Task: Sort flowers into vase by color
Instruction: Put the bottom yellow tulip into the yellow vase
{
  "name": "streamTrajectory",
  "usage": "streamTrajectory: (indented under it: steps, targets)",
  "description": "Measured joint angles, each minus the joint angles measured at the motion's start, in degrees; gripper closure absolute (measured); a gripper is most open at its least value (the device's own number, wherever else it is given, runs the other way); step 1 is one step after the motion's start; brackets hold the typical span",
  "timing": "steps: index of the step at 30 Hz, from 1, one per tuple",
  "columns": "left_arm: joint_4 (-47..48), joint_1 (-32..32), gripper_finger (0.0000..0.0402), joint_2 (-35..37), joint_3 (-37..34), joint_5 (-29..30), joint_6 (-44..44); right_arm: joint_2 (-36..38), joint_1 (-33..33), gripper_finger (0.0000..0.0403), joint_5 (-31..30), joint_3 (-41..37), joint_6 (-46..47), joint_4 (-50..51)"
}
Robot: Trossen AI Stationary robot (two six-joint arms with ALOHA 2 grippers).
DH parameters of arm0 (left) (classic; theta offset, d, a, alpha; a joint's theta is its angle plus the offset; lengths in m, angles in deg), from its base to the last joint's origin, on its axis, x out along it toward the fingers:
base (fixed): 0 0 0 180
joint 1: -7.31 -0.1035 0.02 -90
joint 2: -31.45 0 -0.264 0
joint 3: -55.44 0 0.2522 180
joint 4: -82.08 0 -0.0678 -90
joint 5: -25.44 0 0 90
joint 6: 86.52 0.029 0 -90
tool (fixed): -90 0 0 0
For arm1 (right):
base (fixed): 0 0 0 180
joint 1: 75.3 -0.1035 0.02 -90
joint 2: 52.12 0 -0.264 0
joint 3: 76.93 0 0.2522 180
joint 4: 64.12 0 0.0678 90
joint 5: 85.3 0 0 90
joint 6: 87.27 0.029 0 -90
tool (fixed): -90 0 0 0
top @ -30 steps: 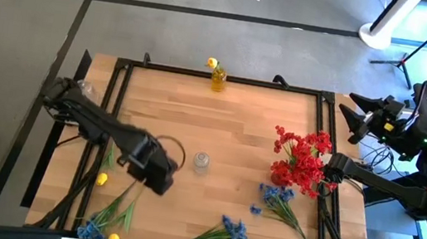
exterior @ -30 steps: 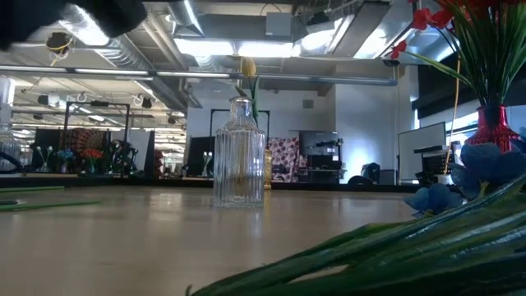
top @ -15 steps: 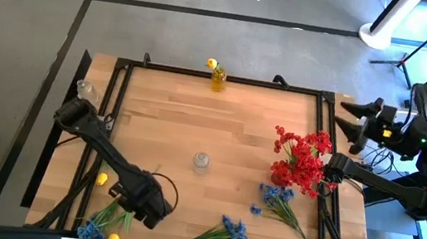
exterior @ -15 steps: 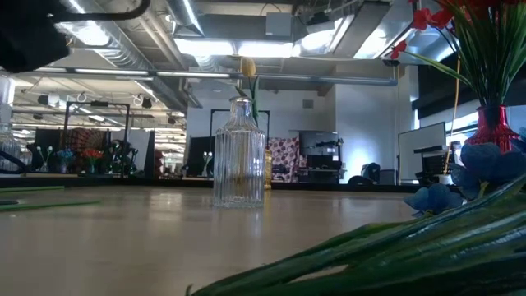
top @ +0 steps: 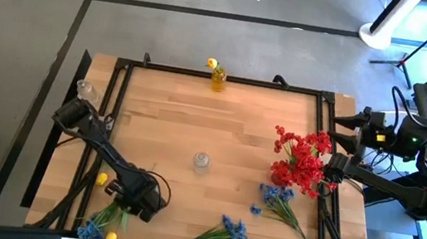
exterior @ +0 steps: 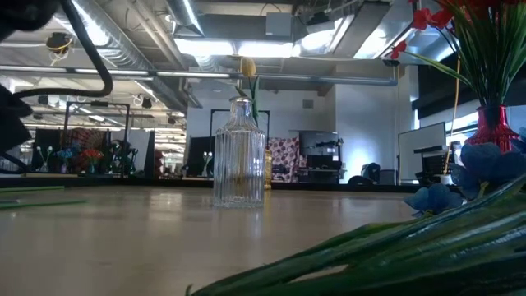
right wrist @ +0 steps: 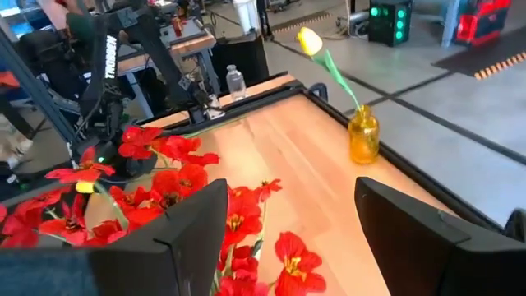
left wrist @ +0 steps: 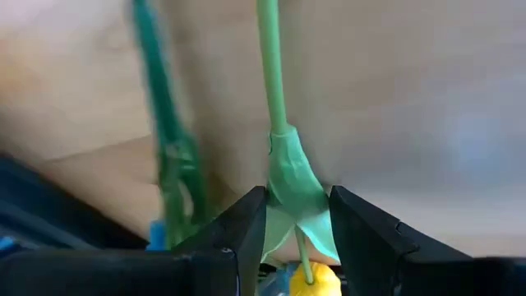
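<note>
Amber vase at the desk's far edge holds one yellow flower; red vase holds red flowers; clear ribbed vase stands empty at centre. Blue flowers lie loose near the front. "TROSSEN" lettering marks a dark arm in the right wrist view. Left gripper, low at the front-left, parted around a green stem with a yellow bud. Right gripper off the desk's right edge, partly open, empty.

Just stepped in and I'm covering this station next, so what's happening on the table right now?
The robot is sorting flowers into vases by color. The left gripper is low at the table's near-left corner, open fingers straddling a yellow flower's stem. Red flowers already fill the red vase, and one yellow flower stands in the yellow vase. The clear vase is empty; blue flowers lie loose. The right gripper waits, open, off the table's right edge.
</note>
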Motion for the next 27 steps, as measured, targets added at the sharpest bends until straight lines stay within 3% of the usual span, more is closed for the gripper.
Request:
streamTrajectory:
  steps: [3, 7, 13, 21, 24, 27]
  targets:
    - [-1.2, 0.8, 0.0270, 0.0, -0.3, 1.1, 0.4, 0.0, 0.0, 0.0136, -1.6, 0.0, 1.0, 0.1]
    - [-5.5, 2.2, 0.0288, -0.4, -4.3, -1.7, -0.8, -0.2, 0.0, 0.0136, -2.8, 0.0, 1.3, 0.0]
    - [-0.4, 2.6, 0.0381, 1.5, -1.4, 6.5, 0.0, -0.2, 0.0, 0.0136, -2.2, 0.0, 1.5, -1.6]
    - [10.9, -2.4, 0.0397, 8.3, 10.9, 32.6, 5.6, -1.8, 0.0, 0.0136, -2.2, 0.1, 1.2, -10.1]
    - [16.5, -4.9, 0.0398, 10.0, 18.6, 49.5, 11.7, -3.8, 0.0, 0.0136, -0.4, 0.1, 2.4, -12.1]
    - [20.2, -6.6, 0.0399, 10.3, 27.1, 68.3, 24.3, -7.1, 0.0, 0.0136, 2.2, 0.1, 6.7, -15.1]
